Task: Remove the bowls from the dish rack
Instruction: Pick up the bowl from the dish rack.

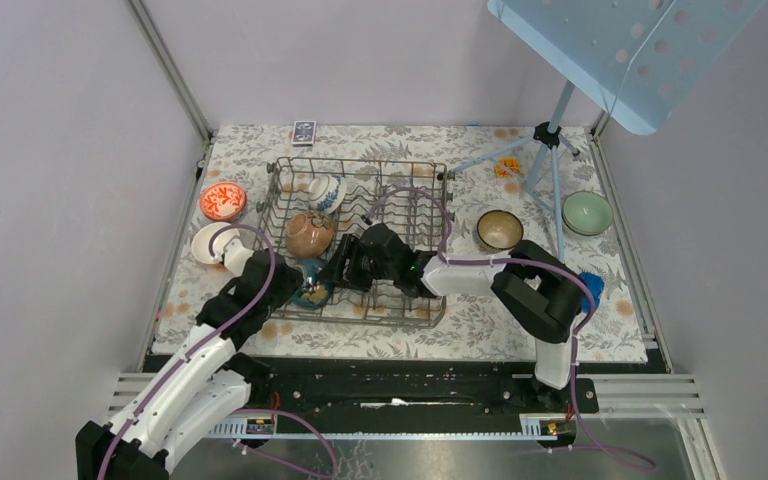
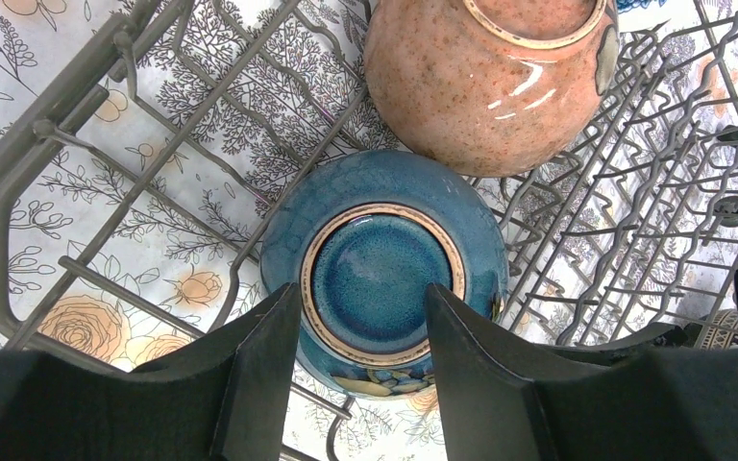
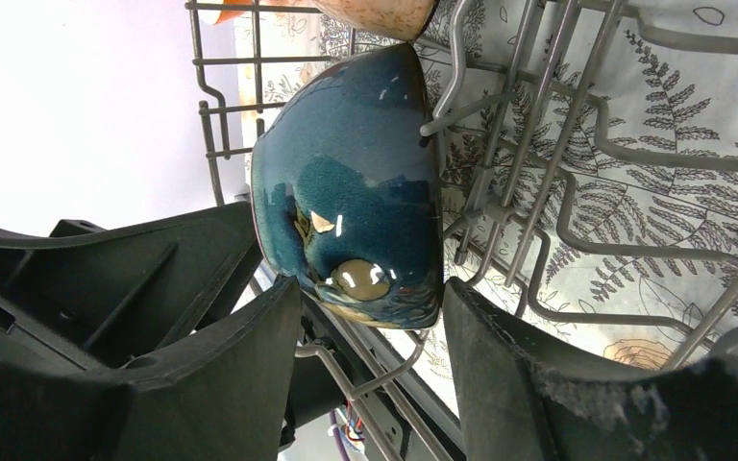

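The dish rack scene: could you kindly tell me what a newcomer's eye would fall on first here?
Both arms crowd one glossy blue bowl lying on its side at the near-left corner of the dish rack, with the left gripper and right gripper each bracketing it. Right behind it sits a speckled pink bowl, and a pale blue perforated panel on a tripod looms over the far right.

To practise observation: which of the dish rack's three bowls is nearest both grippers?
The dark blue bowl, on edge in the dish rack, flanked by left gripper and right gripper. The speckled pink bowl and blue-and-white bowl sit farther back.
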Available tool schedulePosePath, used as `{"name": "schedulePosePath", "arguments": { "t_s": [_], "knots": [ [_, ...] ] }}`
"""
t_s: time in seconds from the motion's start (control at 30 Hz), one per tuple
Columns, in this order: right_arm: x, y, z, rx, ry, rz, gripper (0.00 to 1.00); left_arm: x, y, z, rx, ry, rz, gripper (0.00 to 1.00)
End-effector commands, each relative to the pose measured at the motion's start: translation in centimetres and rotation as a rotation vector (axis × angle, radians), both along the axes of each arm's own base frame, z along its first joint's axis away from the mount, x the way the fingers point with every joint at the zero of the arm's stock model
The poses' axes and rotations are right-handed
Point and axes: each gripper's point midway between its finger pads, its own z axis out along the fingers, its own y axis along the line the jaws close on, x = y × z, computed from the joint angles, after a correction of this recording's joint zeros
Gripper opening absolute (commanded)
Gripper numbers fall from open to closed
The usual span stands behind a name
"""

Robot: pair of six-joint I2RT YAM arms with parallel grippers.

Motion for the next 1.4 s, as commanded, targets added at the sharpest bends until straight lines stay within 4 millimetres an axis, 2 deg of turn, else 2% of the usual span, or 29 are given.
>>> {"name": "schedulePosePath", "arguments": {
  "t_s": [0.0,0.37,0.8,0.97,1.37],
  "knots": [
    [-0.7,1.8,1.9,0.107,-0.004,0.044,0.61,0.1,-0.5,-0.4,-0.019,0.008,-0.006,0.55],
    [-1.6,2.5,2.7,0.192,-0.013,0.086,0.54,0.2,0.8,0.8,0.047,-0.001,0.021,0.57],
    [-2.1,3.1,3.5,0.315,-0.039,0.12,0.49,-0.2,1.2,0.5,0.066,0.02,0.03,0.56],
    [-2.0,3.3,4.5,0.37,-0.07,0.123,0.46,-0.3,1.4,0.4,0.07,0.025,0.036,0.56],
    [-1.9,4.2,5.8,0.46,-0.108,0.154,0.45,-0.6,1.5,0.2,0.067,0.034,0.039,0.57]
  ]
}}
